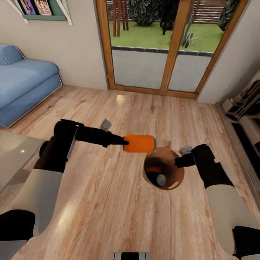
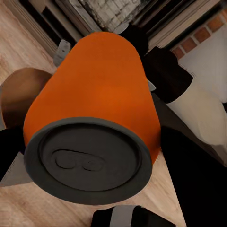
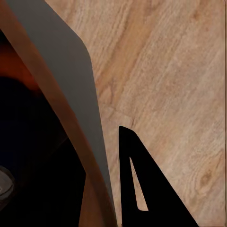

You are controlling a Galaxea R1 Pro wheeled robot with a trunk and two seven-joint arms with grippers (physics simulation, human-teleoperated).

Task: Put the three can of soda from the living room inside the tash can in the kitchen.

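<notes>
Sofa (image 1: 25, 83) in blue fills the upper left of the head view, above the wood plank floor (image 1: 108, 202), with the glass doors (image 1: 162, 47) at upper centre. At centre, the left end effector (image 1: 124, 142) is clamped on an orange soda can (image 1: 140, 143) held on its side, just above the rim of the trash can (image 1: 172, 183). Right of centre, the right end effector (image 1: 179, 161) grips that rim, and inside lie another orange can (image 1: 154, 169) and a dark blue can (image 1: 158, 177).

Left black end effector (image 1: 124, 142) extended toward centre, clamped on horizontal orange cylindrical soda can (image 1: 140, 143). Right black end effector (image 1: 178, 161) grips rim of round brown-lined bucket (image 1: 173, 180), elbow bent.
</notes>
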